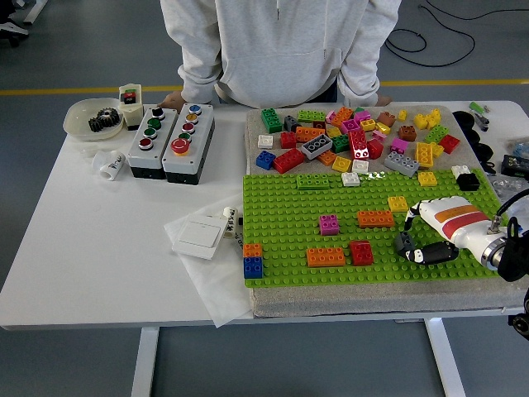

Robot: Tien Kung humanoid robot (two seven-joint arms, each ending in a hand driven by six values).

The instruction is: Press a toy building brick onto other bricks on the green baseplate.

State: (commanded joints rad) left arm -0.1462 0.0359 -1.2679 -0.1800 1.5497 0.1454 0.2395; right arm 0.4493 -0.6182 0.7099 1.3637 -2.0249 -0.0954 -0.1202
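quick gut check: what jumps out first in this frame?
The bright green baseplate filling the table's right half, a few bricks pressed on it, and the heap of loose bricks piled behind it. Then the robot's right hand resting on the baseplate's right side, and the person standing at the far edge.

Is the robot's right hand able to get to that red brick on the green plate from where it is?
Probably yes. The right hand hovers over the green baseplate just right of the red brick, and only bare studs lie between them.
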